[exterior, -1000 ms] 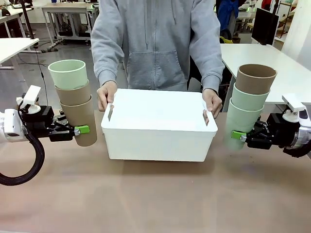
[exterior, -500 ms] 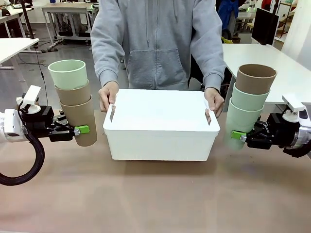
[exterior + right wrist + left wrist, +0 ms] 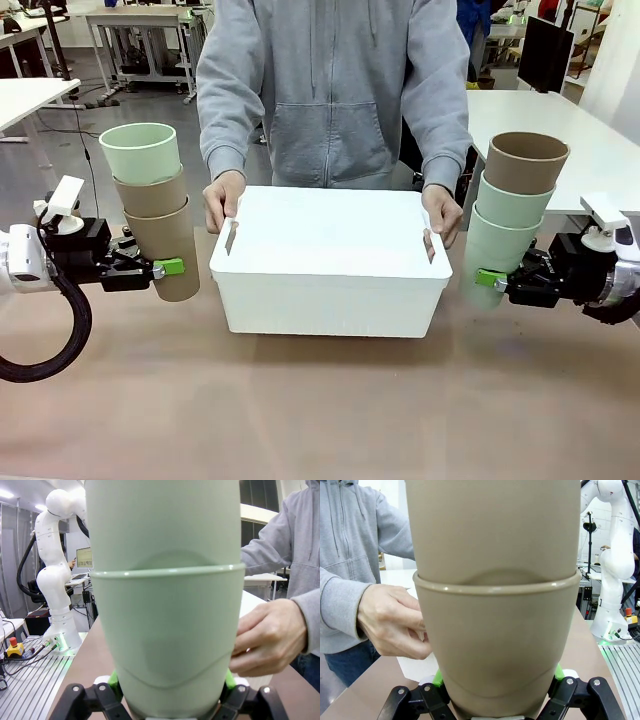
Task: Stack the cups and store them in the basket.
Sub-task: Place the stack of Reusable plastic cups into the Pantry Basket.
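Front view: fixed, robot's side, mid-range, facing the person across the table. Wrist views: tight against the tan cups and the mint cups; all three share the person's hands.

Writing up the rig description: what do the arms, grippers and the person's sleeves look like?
The left arm and right arm are white. The left gripper and right gripper are black with bright green pads. A thick black cable loops below the left wrist; a white bracket tops each wrist. The person wears a grey zip hoodie with long sleeves.
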`<state>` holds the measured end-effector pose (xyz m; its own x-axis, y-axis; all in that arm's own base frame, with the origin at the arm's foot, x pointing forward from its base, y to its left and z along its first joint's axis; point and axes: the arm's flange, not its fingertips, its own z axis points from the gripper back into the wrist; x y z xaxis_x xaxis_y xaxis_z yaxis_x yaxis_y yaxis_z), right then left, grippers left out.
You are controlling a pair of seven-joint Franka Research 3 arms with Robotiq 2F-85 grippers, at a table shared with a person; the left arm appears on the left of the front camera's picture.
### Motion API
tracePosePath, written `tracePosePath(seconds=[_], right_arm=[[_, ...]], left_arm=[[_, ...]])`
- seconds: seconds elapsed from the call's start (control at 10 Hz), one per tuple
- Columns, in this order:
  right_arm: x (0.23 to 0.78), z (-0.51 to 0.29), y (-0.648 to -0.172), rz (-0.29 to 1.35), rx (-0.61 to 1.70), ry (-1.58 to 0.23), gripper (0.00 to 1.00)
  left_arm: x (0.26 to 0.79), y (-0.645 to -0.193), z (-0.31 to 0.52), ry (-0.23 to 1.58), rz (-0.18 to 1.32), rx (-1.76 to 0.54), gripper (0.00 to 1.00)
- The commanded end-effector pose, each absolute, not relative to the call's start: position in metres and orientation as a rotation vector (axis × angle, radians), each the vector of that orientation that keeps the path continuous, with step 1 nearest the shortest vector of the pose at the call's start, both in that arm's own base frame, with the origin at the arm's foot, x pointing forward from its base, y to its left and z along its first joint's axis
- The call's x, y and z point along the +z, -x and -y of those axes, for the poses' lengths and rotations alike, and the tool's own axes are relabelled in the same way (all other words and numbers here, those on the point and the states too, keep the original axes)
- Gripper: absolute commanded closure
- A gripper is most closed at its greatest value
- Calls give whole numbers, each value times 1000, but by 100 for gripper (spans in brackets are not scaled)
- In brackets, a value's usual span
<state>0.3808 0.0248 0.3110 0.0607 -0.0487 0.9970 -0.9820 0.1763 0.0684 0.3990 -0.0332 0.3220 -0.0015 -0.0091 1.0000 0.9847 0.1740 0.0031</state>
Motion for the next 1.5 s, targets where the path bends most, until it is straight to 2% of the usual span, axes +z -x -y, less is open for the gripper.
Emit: tracePosePath(seconds=[0.0, 0.6, 1.0, 1.4], right_arm=[[315, -24, -381, 1281, 1016, -1132, 16], [315, -24, -381, 1281, 1016, -1132, 16], [315, -24, -381, 1281, 1016, -1132, 16], [315, -24, -381, 1281, 1016, -1132, 16]], left_arm=[[326, -399, 33, 1078, 1297, -1088, 16], [322, -399, 33, 1072, 1282, -1085, 16], [403, -391, 39, 929, 1233, -1163, 16], [473, -391, 90, 760, 1016, -1277, 16]])
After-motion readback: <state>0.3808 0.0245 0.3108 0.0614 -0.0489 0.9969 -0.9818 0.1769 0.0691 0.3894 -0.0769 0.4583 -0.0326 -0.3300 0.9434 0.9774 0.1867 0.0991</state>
